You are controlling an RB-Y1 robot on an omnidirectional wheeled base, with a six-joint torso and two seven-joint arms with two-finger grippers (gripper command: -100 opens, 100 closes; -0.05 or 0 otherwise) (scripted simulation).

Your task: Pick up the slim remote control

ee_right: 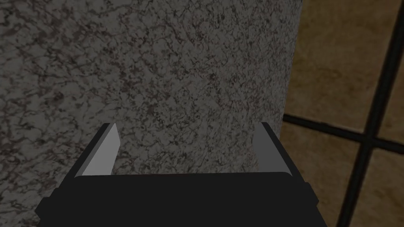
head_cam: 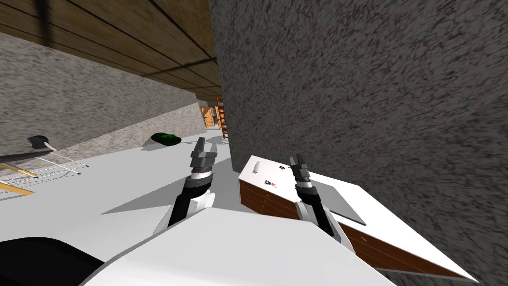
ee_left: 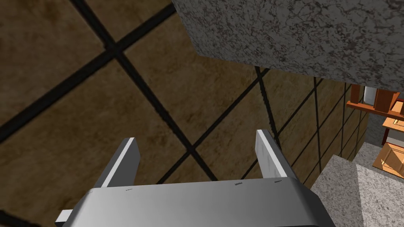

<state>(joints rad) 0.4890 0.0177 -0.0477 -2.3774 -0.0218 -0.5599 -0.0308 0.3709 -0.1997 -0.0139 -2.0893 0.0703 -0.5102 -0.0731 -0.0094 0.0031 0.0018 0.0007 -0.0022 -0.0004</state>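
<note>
The slim white remote (head_cam: 256,167) lies on the bench (head_cam: 392,226). Our right gripper (ee_right: 187,130) hangs over the bench, left gripper (ee_left: 199,138) beside it, both jaws wide.

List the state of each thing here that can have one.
Left gripper: jaws open, empty.
Right gripper: jaws open, empty.
Remote: lying flat on the cabinet top, not held.
Cabinet: drawers look shut.
</note>
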